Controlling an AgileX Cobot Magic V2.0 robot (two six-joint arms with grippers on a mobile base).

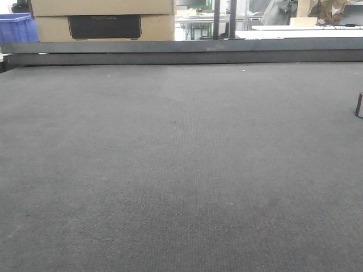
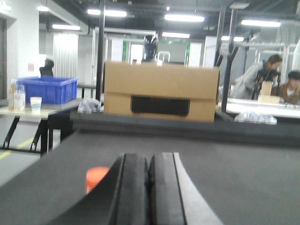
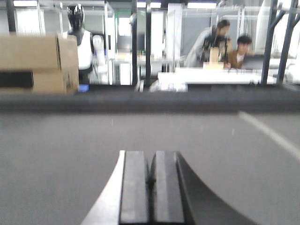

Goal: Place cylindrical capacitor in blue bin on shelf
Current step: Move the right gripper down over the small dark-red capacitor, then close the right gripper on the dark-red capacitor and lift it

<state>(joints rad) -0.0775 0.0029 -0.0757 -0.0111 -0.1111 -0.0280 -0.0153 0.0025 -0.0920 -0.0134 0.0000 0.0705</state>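
Note:
The cylindrical capacitor, a short orange cylinder, stands on the dark grey table. It sits just left of my left gripper and is partly hidden behind the left finger. The left gripper is shut and empty, low over the table. My right gripper is also shut and empty, low over the same table. A blue bin stands on a side table beyond the far left corner and also shows in the front view. The steel shelf is out of view. Neither gripper shows in the front view.
A large cardboard box stands behind the table's raised far edge. A small dark object pokes in at the right edge. A paper cup and bottles stand by the bin. People sit at benches behind.

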